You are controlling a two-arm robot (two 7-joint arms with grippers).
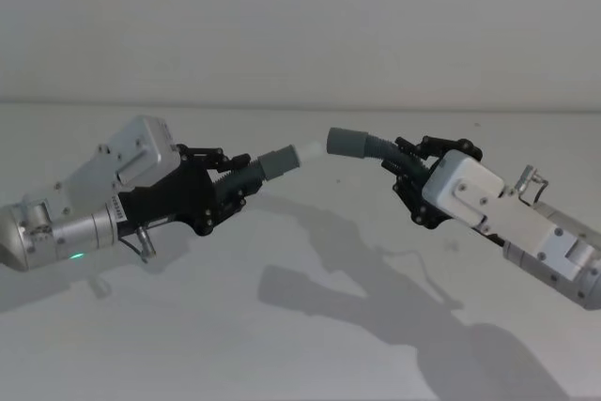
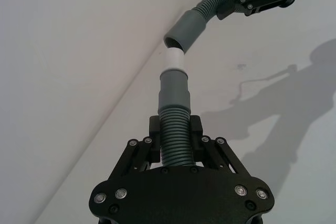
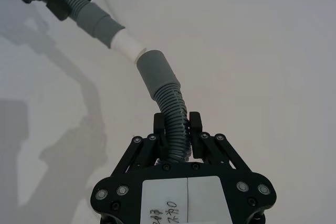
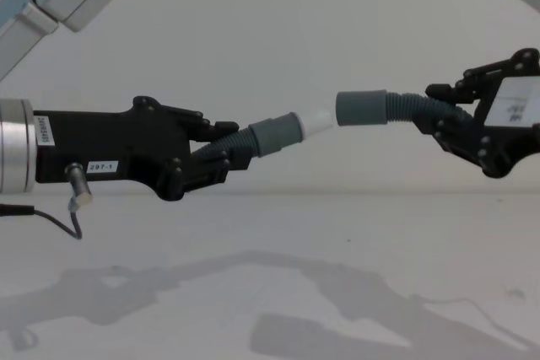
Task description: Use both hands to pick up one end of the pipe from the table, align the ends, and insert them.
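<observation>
Currently both pipe pieces are held in the air above the table (image 1: 300, 345), facing each other end to end. The left gripper (image 1: 228, 180) is clamped on the corrugated body of the left piece (image 1: 263, 166); its cuff ends in the white tip (image 1: 305, 154), which points toward the right arm. The right gripper (image 1: 410, 168) is closed likewise on the right piece (image 1: 380, 150), whose open cuff (image 1: 346, 142) faces back toward the left arm.

In the chest view the white tip (image 4: 319, 122) sits just at the mouth of the open cuff (image 4: 361, 108), touching it or nearly so; whether it has entered cannot be told. The two axes are not collinear: the left piece (image 4: 253, 141) rises toward the joint, while the right piece (image 4: 413, 109) lies close to level and slightly higher. The left wrist view shows the same offset, the tip (image 2: 174, 60) meeting the cuff (image 2: 185, 30) at an angle.

Judgement: pick-up is complete and alignment is in progress. Insertion calls for levelling the left piece, or tilting the right one to match, and then closing along the shared axis. Pushing at the present angle risks the tip catching on the cuff rim and the hose bending.
</observation>
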